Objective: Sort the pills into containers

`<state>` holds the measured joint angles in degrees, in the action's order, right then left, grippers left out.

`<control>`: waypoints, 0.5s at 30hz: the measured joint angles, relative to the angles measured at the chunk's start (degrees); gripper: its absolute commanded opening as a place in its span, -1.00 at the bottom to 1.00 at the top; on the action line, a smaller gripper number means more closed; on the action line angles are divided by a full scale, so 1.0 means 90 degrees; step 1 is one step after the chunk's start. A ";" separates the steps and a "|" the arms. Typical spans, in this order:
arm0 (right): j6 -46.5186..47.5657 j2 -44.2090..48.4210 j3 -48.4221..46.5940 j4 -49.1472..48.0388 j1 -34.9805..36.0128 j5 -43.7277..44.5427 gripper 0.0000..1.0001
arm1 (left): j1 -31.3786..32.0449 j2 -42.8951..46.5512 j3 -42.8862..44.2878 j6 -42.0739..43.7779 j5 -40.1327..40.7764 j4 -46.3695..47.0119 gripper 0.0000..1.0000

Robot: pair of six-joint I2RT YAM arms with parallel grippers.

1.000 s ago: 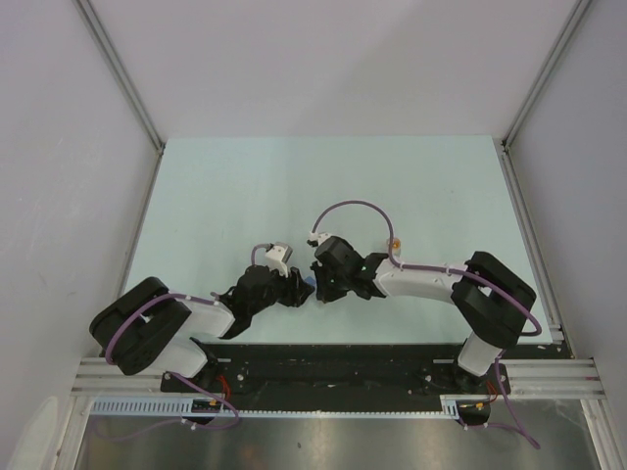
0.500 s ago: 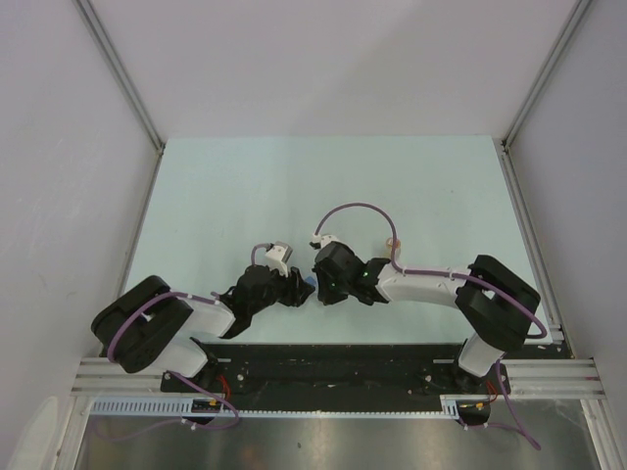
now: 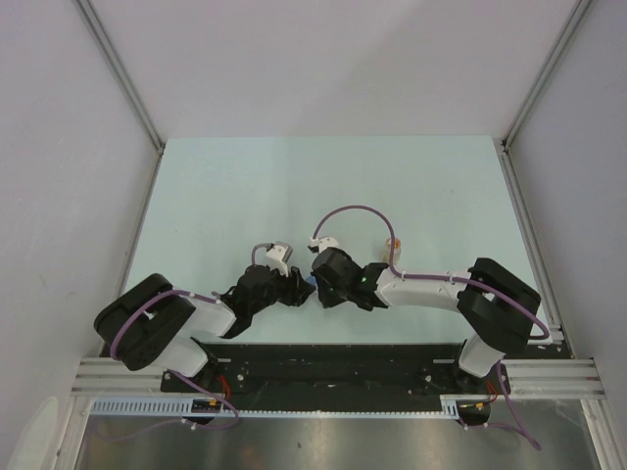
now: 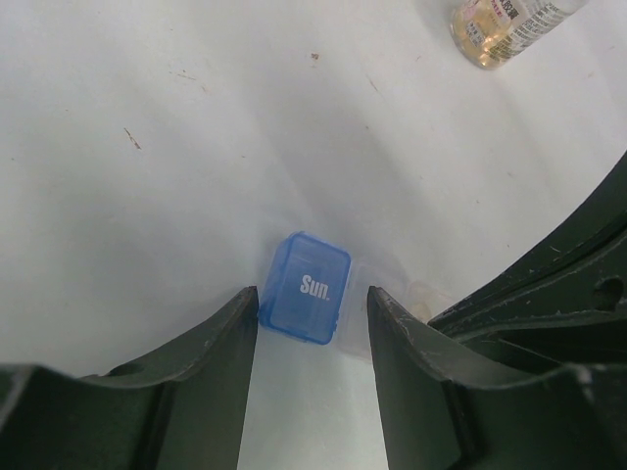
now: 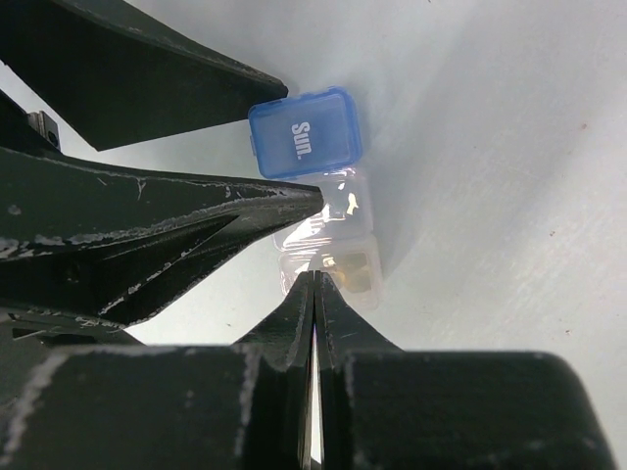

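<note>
A small clear pill box (image 5: 331, 217) lies on the table with its blue lid (image 5: 304, 132), marked "Sun.", shut. One compartment holds an orange-tan pill (image 5: 355, 272). My left gripper (image 4: 312, 315) is open, its fingers either side of the blue lid (image 4: 306, 287), the left one touching or nearly touching it. My right gripper (image 5: 313, 282) is shut, its tips at the edge of the clear compartment with the pill. In the top view both grippers meet at the blue lid (image 3: 310, 283). A small clear labelled bottle (image 4: 505, 24) with orange-tan pills lies farther off.
The bottle (image 3: 394, 244) stands behind the right arm's forearm (image 3: 421, 286), under its purple cable. My left fingers (image 5: 196, 230) crowd the right wrist view. The pale green table (image 3: 245, 196) has grey walls on three sides.
The right wrist has shifted slightly left and toward the near edge, uncovering more of the bottle behind it. The left arm has not visibly moved.
</note>
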<state>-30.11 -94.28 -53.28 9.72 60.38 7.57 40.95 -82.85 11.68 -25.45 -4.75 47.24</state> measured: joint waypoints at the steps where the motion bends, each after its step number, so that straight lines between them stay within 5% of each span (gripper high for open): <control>1: 0.0029 0.0015 0.0005 0.0007 0.0000 0.0000 -1.00 | 0.0000 0.0000 0.0000 -0.0002 0.0000 0.0000 0.05; 15: 0.0163 0.0517 0.0102 0.0345 -0.0034 -0.0036 -1.00 | 0.0000 0.0005 0.0000 -0.0015 -0.0005 -0.0005 0.04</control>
<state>-28.64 -89.62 -52.36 12.82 60.07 7.25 40.95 -82.81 11.68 -25.58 -4.80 47.20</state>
